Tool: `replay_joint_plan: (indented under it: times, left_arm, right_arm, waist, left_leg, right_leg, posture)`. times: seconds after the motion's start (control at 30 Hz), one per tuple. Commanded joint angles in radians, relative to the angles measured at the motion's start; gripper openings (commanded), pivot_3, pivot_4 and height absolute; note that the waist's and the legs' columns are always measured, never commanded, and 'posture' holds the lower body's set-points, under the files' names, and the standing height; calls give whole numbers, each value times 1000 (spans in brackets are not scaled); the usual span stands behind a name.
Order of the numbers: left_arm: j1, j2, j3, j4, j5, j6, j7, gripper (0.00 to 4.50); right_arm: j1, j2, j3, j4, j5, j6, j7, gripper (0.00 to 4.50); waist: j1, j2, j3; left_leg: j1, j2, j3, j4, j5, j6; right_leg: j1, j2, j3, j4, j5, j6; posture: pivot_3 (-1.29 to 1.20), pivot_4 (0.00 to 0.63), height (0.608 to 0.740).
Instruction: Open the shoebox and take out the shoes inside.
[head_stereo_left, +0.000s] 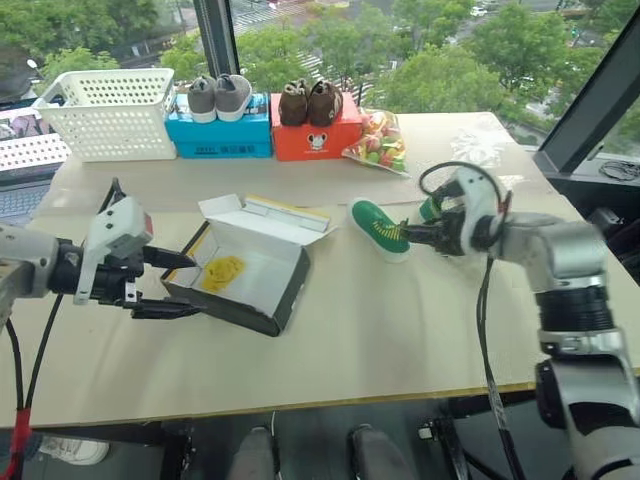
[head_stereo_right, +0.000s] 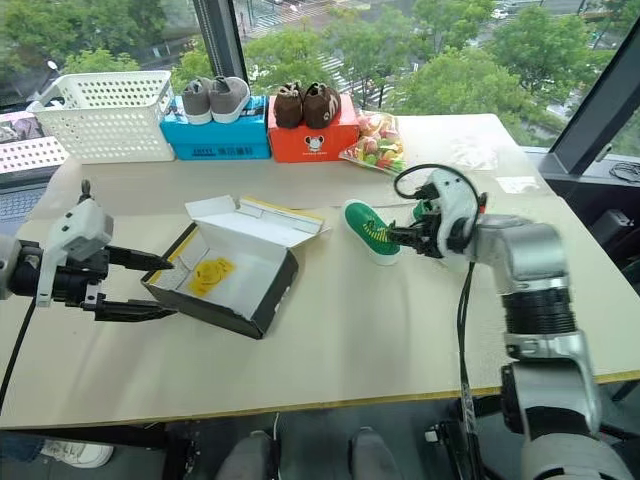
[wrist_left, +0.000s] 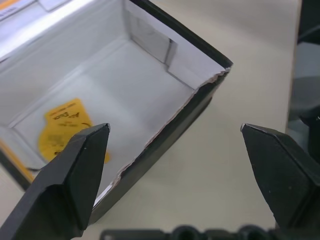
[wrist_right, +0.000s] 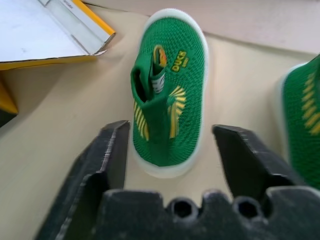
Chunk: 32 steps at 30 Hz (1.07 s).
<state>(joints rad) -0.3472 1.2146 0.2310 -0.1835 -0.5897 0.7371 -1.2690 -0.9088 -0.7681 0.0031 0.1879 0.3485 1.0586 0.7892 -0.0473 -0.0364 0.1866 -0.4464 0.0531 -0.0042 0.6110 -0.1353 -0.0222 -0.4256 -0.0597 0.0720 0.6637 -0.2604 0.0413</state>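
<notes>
Nearest the head camera, at the left of the frame, the left gripper (head_stereo_left: 175, 285) has its jaws spread wide around the near corner of the open shoebox (head_stereo_left: 245, 275), one finger over the rim, one outside the black wall. Its lid is folded back, and a yellow paper (head_stereo_left: 222, 271) lies on the white floor inside. Right of centre, one green shoe (head_stereo_left: 380, 228) stands on the counter (head_stereo_left: 400, 340) just beyond the right gripper (head_stereo_left: 415, 235), whose jaws are open and hold nothing. A second green shoe (head_stereo_left: 428, 209) peeks out behind that gripper. Along the top edge sit a white basket (head_stereo_left: 108, 113), a blue box (head_stereo_left: 220, 135) bearing grey shoes (head_stereo_left: 219, 97), an orange-red box (head_stereo_left: 315, 137) bearing brown shoes (head_stereo_left: 310, 102), and a bag of sweets (head_stereo_left: 378, 140).

From the left wrist, both fingers (wrist_left: 75, 175) straddle the shoebox's torn corner.

From the right wrist, the open fingers (wrist_right: 107, 160) flank the shoe's heel without touching it.
</notes>
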Motion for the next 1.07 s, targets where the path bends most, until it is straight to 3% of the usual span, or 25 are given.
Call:
replay_joint_plan:
  times: [0.03,0.13,0.2,0.23,0.33,0.43,0.57,0.73,0.83,0.93,1.07]
  left_arm:
    - [-27,-92,160,59,-10,-42,147,4500]
    - [-64,-230,240,59,-47,-12,319,4500]
    - [-72,-371,232,0,63,-50,576,4500]
    - [-74,-449,251,-62,54,-9,685,4500]
    - [-33,-616,303,-205,-15,38,836,4500]
    - [5,-732,335,-268,-39,41,953,4500]
    - [281,-861,291,-416,73,-109,1001,4500]
    - [506,-928,256,-382,259,-336,1041,4500]
    - [663,-1009,162,-330,352,-501,1032,4500]
    - [738,-1080,55,-285,415,-607,1040,4500]
    - [749,-1087,-16,-200,446,-675,1014,4500]
  right_arm:
    - [-77,-54,-75,-22,104,-6,144,4410]
    - [10,-47,-108,-128,192,-25,231,4410]
    - [189,-89,-106,-342,234,-141,356,4410]
    - [264,-87,-136,-411,274,-140,371,4410]
    - [393,2,-212,-447,271,-207,249,4410]
    - [454,114,-207,-430,88,-464,43,4410]
    - [698,332,-338,-466,-74,-727,-289,4410]
    - [953,446,-306,-523,-168,-849,-399,4410]
    - [1050,532,-242,-552,-192,-855,-465,4410]
    - [1091,587,-182,-556,-228,-856,-512,4410]
    - [1097,603,-156,-543,-262,-869,-552,4410]
  waist:
    - [2,0,0]
    - [-1,-2,-2]
    - [10,-4,-3]
    - [18,-4,-3]
    - [32,-5,-3]
    - [26,-5,-4]
    - [27,-6,-12]
    - [33,-4,-14]
    - [25,0,-16]
    - [9,1,-19]
    - [7,4,-21]
  left_leg:
    - [1,0,0,0,0,0]
    - [6,1,0,-1,0,0]
    - [6,1,0,-1,0,0]
    - [6,0,0,0,0,1]
    - [-1,-1,-2,7,-2,1]
    - [-5,-1,-2,17,-2,1]
    - [2,-1,-1,15,-1,0]
    - [8,-1,-1,14,-2,-2]
    - [10,-1,1,14,-7,-10]
    - [12,1,2,13,-8,-10]
    - [12,2,2,13,-9,-12]
  right_leg:
    - [0,0,0,0,0,0]
    - [5,1,0,0,-1,0]
    - [6,1,0,0,0,0]
    - [7,0,0,-1,-1,1]
    - [4,-1,0,0,0,4]
    - [5,-1,1,-1,7,8]
    - [12,-1,2,-5,9,9]
    - [19,-1,1,-8,7,6]
    - [20,-2,3,-10,3,-1]
    - [22,-2,3,-15,1,2]
    - [19,-3,1,-17,0,2]
  posture:
    - [0,150,740]
    - [0,150,740]
    - [0,150,740]
    - [0,150,740]
    - [0,150,740]
    - [0,150,740]
    - [0,150,740]
    - [0,150,740]
    - [0,150,740]
    - [0,150,740]
    - [0,150,740]
